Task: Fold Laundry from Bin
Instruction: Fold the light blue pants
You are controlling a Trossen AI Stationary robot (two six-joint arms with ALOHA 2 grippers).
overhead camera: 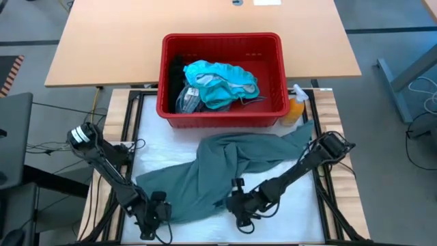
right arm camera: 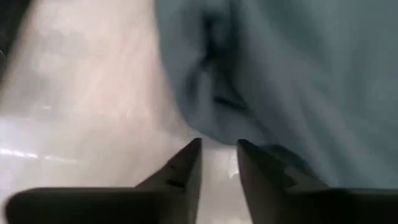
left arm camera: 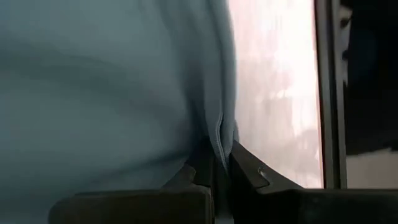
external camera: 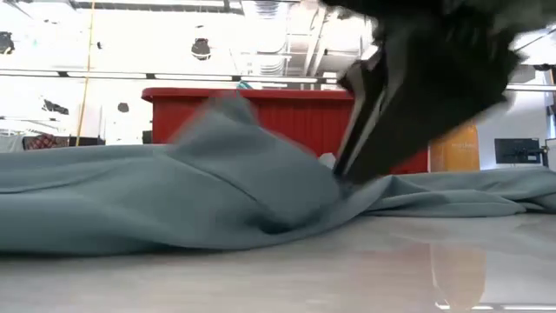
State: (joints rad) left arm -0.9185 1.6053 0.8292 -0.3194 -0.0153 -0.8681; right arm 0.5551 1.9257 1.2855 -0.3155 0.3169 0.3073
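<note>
My surroundings, itemised. One orange spray bottle (overhead camera: 295, 109), upright with a white trigger head, on the white work surface (overhead camera: 171, 147) toward the far right corner; in the low view it shows as an orange shape (external camera: 453, 149) at the right. One light wooden table (overhead camera: 123, 41) beyond my work surface. Grey floor (overhead camera: 396, 137) around both. Black cables (overhead camera: 41, 147) trailing at my left. Bright ceiling fittings (external camera: 201, 48) in the room behind.

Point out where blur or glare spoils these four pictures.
Low view: the right tool is a dark smear, and the table shines with reflected light. Left wrist view: bright washed-out table beside the grey-green garment. Right wrist view: soft throughout. High view: evenly lit.
</note>
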